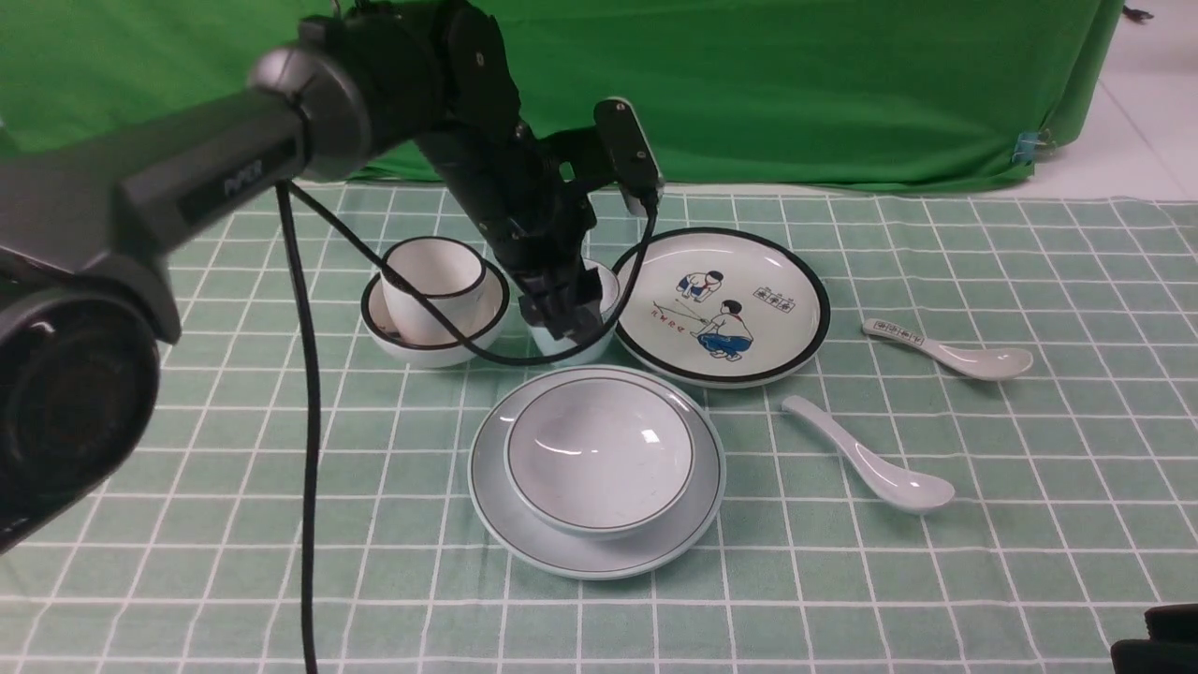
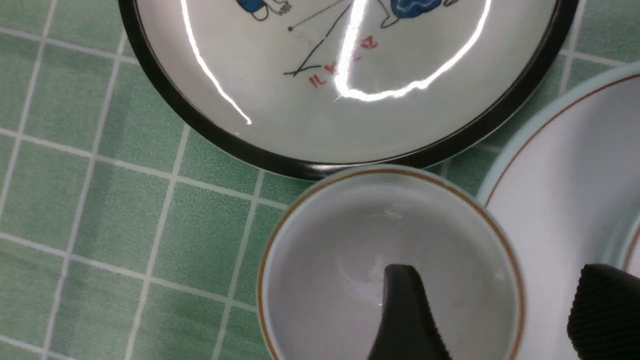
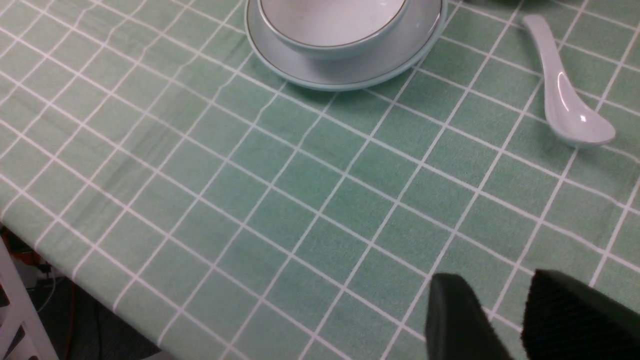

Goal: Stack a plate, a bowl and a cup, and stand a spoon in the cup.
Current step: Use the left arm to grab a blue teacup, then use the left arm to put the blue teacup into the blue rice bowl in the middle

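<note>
The plain plate [image 1: 505, 524] lies at the middle front with the plain bowl [image 1: 599, 456] sitting in it. Just behind them stands the pale cup [image 1: 588, 348], empty. My left gripper [image 1: 566, 323] hangs over it, open. In the left wrist view one finger [image 2: 405, 310] is inside the cup [image 2: 350, 240] and the other [image 2: 605, 310] is outside, over the plate [image 2: 565, 165]; neither presses the wall. The plain white spoon [image 1: 870, 466] lies flat to the right of the plate. My right gripper [image 3: 500, 287] hovers well above bare cloth near the front edge, slightly open and empty.
A black-rimmed plate with cartoon children [image 1: 721, 304] lies just to the right of the cup, almost touching it. A black-rimmed cup [image 1: 435, 281] stands in a black-rimmed bowl [image 1: 412, 348] at the left. A spoon with a marked handle [image 1: 945, 348] lies far right. A green curtain hangs behind.
</note>
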Robot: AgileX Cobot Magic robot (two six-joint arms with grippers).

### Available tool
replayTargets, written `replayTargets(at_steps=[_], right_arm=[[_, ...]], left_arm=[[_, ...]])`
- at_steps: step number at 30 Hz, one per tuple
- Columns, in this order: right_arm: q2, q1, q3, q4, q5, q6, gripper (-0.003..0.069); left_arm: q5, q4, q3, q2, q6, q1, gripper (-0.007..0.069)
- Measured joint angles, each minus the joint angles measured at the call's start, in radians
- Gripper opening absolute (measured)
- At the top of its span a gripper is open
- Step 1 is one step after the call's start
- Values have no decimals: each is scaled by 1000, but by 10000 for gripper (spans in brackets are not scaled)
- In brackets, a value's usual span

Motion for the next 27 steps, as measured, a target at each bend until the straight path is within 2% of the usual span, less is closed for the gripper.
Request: replayTargets(at_steps=[3, 6, 9, 10, 11, 13, 17, 20, 23, 27], right_arm=[[0, 0, 0, 0, 0, 1, 244], [0, 0, 0, 0, 0, 1, 242], [0, 0, 0, 0, 0, 1, 242], [0, 0, 0, 0, 0, 1, 242], [0, 0, 0, 0, 0, 1, 242], [0, 0, 0, 0, 0, 1, 242], [0, 0, 0, 0, -1, 0, 242], [0, 0, 0, -3, -1, -10, 241], [0, 1, 0, -15, -2, -11, 241], [0, 1, 0, -28, -4, -17, 241]], left_arm=[[-20, 31, 0, 22, -2, 0, 407], [-21, 33, 0, 26, -29, 0, 343], [0, 33, 0, 26, -32, 0, 188], [7, 33, 0, 26, -32, 0, 176], [33, 33, 0, 26, -25, 0, 85], [51, 36, 0, 26, -24, 0, 36], [65, 54, -2, 9, -56, -6, 32], [118, 88, -12, -56, -145, -32, 32], [199, 85, -1, -150, -246, -81, 32], [226, 105, 98, -245, -334, -184, 32]])
